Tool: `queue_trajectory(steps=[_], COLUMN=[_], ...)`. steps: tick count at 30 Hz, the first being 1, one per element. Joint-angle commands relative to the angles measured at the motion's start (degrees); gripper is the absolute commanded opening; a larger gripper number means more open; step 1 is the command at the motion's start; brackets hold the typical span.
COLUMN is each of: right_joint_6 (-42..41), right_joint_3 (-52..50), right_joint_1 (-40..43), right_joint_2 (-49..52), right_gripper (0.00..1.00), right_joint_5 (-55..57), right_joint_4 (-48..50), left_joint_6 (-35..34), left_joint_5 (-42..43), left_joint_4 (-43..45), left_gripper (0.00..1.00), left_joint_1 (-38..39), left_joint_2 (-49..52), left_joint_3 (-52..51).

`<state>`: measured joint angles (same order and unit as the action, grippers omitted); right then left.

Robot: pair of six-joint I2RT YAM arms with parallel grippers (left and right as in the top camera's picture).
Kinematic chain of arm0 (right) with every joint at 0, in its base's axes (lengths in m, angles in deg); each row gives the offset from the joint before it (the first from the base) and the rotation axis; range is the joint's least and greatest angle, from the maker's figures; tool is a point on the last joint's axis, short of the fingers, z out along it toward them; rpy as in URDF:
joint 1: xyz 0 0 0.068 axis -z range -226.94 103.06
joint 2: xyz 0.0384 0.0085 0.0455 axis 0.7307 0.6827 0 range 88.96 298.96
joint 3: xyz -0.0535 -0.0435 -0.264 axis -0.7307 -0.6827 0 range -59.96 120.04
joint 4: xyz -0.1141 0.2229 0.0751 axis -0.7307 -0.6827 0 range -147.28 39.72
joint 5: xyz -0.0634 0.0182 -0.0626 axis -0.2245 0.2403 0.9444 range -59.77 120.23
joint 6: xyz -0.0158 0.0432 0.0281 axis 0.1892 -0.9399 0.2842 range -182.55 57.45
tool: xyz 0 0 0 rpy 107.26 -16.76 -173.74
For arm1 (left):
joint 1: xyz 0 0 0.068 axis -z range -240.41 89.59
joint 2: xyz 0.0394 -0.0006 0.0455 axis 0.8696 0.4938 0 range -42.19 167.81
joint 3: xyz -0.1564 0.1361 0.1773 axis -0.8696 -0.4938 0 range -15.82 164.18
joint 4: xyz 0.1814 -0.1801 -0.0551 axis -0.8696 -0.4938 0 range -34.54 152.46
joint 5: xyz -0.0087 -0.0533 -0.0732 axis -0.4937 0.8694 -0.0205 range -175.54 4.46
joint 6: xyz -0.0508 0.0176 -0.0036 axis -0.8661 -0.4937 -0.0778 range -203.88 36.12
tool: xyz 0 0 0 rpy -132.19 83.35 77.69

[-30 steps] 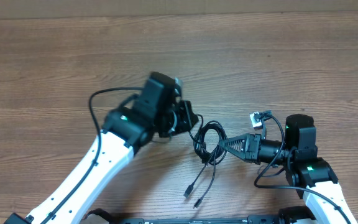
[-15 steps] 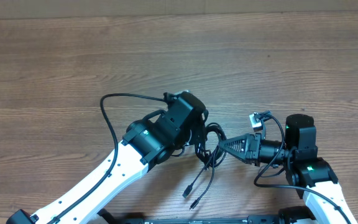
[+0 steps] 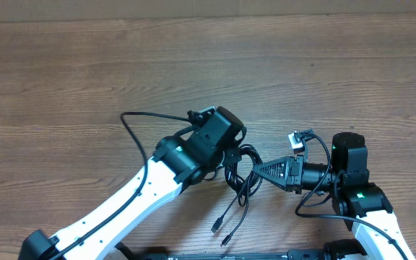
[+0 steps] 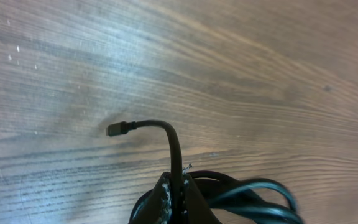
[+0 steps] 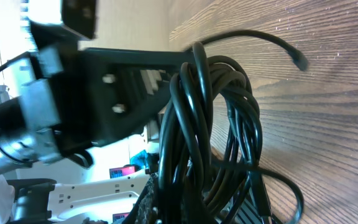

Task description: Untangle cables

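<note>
Overhead: the bundle of thin black flexible cables (image 3: 241, 172) hangs above the brown wood-grain desk (image 3: 78, 65) between the two arms. The black tapered right fingers (image 3: 260, 170) are pinched shut on its right side, and two plug ends trail toward the near edge. Left wrist: black left fingers (image 4: 174, 200) are closed on one cord of the bundle, its plug end curling out left. Right wrist: coils fill the frame, with the black housing of the left arm (image 5: 114, 93) behind them.
</note>
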<state>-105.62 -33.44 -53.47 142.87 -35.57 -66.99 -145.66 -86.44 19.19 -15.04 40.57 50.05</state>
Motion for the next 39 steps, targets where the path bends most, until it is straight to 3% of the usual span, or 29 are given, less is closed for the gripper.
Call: queue_trajectory(steps=[1,10,11,12,14,18,24,32,36,39], right_joint_6=[-0.66,-0.63,-0.63,-0.63,-0.63,-0.61,-0.63,-0.90,-9.07,-19.93], right_joint_3=[1.18,1.18,1.18,1.18,1.18,1.18,1.18,1.18,1.18,1.18], right_joint_1=[-0.28,-0.28,-0.28,-0.28,-0.28,-0.28,-0.28,-0.28,-0.28,-0.28], right_joint_2=[-0.20,-0.20,-0.20,-0.20,-0.20,-0.20,-0.20,-0.20,-0.20,-0.20], right_gripper=[0.04,0.04,0.04,0.04,0.04,0.04,0.04,0.04,0.04,0.04], right_joint_5=[-1.33,-1.14,-1.16,-1.16,-1.16,-1.16,-1.22,-1.16,-0.59,0.17], right_joint_4=[1.11,1.27,1.27,1.25,1.22,1.22,2.47,13.35,16.85,17.92], left_joint_6=[-2.86,-4.61,-4.37,-3.74,-2.51,-1.18,4.07,12.87,15.74,16.13], left_joint_5=[0.74,3.65,3.69,3.96,4.76,6.86,11.28,15.37,14.75,14.03], left_joint_4=[-0.20,-0.02,-0.26,-0.44,-1.18,-4.79,-10.19,-14.25,-19.93,-24.50], left_gripper=[0.04,0.04,0.17,0.35,0.57,0.77,0.80,0.80,0.79,0.78], left_joint_1=[1.18,1.55,1.38,0.96,-0.39,-5.44,-16.22,-25.66,-26.38,-26.18], left_joint_2=[2.82,6.60,6.56,6.40,5.99,3.67,-3.89,-17.64,-23.26,-26.56], left_joint_3=[0.59,0.59,0.61,0.61,0.66,0.70,0.70,0.70,0.68,0.66])
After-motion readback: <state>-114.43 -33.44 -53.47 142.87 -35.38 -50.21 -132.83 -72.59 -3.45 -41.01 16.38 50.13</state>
